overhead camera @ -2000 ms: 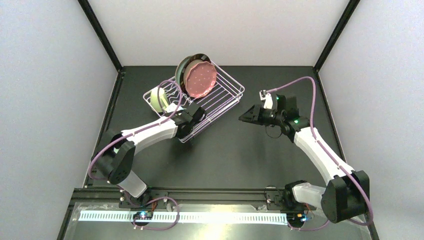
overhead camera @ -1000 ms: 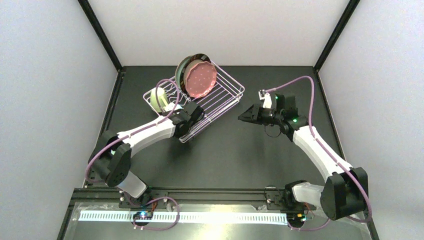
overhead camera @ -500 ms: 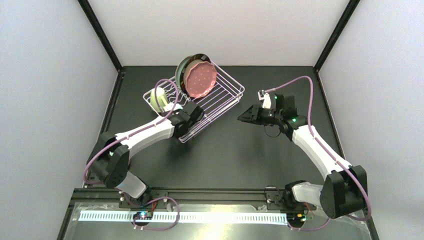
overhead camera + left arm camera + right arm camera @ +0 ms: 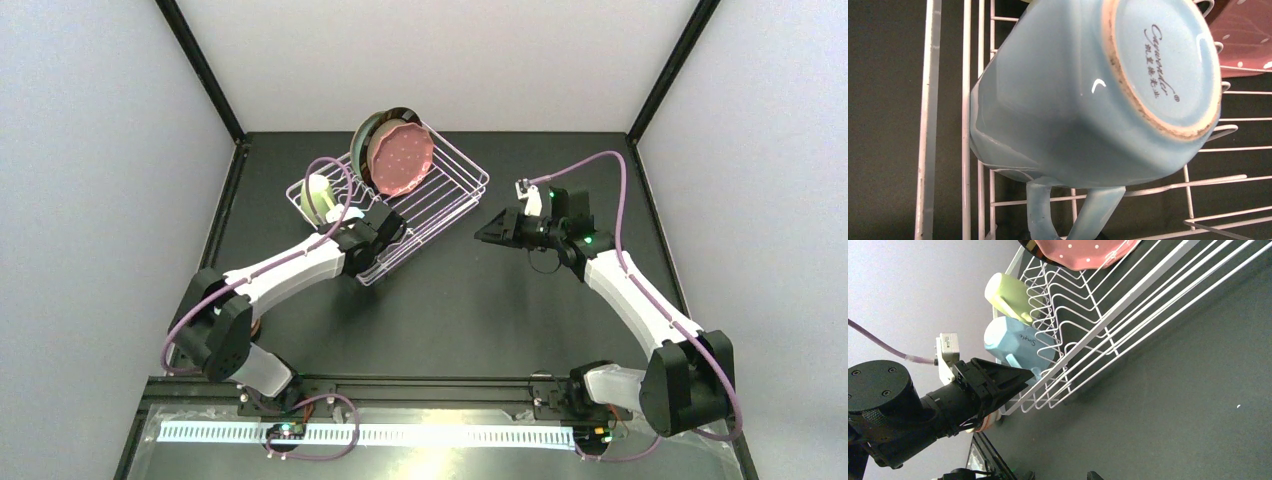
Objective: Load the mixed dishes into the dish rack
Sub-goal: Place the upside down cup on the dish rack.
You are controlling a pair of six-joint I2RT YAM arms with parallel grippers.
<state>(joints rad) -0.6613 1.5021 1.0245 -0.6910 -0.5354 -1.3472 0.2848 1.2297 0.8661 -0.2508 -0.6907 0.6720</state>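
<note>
Matte black table (image 4: 450,300) bears wire rack (image 4: 445,205) (glossy faceted blue mug (image 4: 1063,100)).

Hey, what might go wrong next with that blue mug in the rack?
The light blue mug lies tilted by the rim of the dish rack, its handle pointing at the left gripper; backing off carelessly might snag the handle and drag it. Jolting the rack may also topple the pink speckled plate standing on edge.
</note>
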